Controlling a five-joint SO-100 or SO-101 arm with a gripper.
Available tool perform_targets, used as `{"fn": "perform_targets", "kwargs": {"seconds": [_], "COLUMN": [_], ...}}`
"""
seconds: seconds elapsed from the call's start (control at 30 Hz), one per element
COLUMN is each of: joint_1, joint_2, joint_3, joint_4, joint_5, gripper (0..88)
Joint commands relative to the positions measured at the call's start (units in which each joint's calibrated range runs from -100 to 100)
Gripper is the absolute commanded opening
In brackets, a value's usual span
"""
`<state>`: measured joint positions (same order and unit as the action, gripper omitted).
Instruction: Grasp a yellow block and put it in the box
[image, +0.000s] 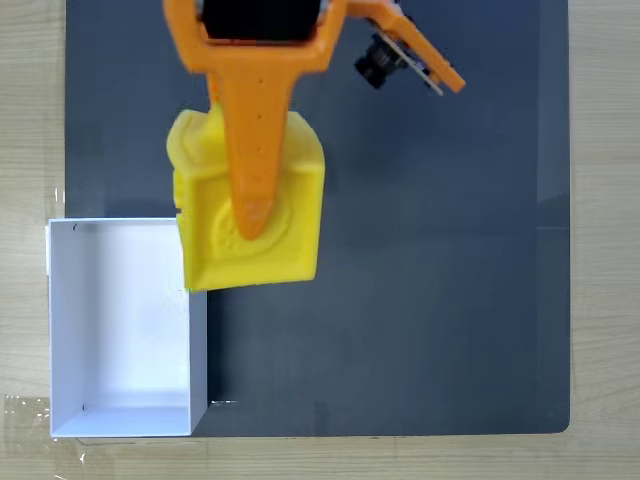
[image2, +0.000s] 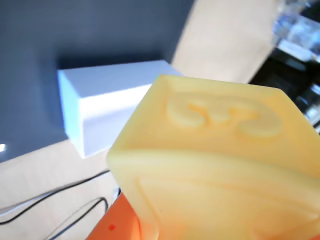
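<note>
Presently, in the fixed view, the orange tool (image: 252, 222) enters from the top edge, and its long tapered finger (image: 252, 150) lies across the upper face of the yellow block (image: 285, 215), the tip ending near the middle of that face. The opposite finger is hidden, but the block is carried clear of the mat, so the tool is pinching the yellow block. The block sits tilted, its lower-left corner overlapping the upper-right corner of the box (image: 120, 320) as this view shows it. A small black camera module (image: 377, 62) on an orange bracket projects to the right of the tool.

The box is white, open-topped and longer than wide, resting at the lower left with its left wall over the mat's edge. The dark grey mat (image: 450, 250) covers most of the light wooden worktop (image: 30, 120), which shows along the left, right and bottom margins.

In the wrist view, the yellow block (image2: 220, 165) is close to the lens and blurred; raised curved relief is visible on its top face. An orange part of the tool (image2: 117, 225) shows beneath its lower-left edge. The box (image2: 107, 107) lies beyond and to the left, partly on the mat (image2: 75, 30). Thin dark cables (image2: 50, 197) run across the worktop (image2: 225, 35) at lower left.
</note>
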<state>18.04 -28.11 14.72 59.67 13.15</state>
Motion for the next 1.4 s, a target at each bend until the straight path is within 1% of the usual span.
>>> {"fn": "perform_targets", "kwargs": {"seconds": [0.0, 0.1, 0.13, 0.33, 0.57, 0.77, 0.97, 1.17, 1.37], "joint_1": [2.84, 6.46, 8.73, 13.19, 14.03, 13.61, 13.7, 13.95, 13.61], "joint_2": [-2.4, -0.62, 2.6, 16.16, 31.67, 40.31, 45.23, 47.94, 48.02], "joint_3": [-0.57, 0.07, -0.12, -2.47, -11.15, -17.66, -22.01, -22.46, -21.28], "joint_4": [-11.07, -19.27, -24.16, -32.88, -32.97, -32.97, -32.97, -32.88, -32.71], "joint_5": [-2.92, -4.97, -5.97, -6.49, -6.49, -6.49, -6.44, -5.81, -3.19], "gripper": [18.1, 18.1, 18.1, 18.7, 18.2, 18.1, 18.8, 18.8, 19.6]}}
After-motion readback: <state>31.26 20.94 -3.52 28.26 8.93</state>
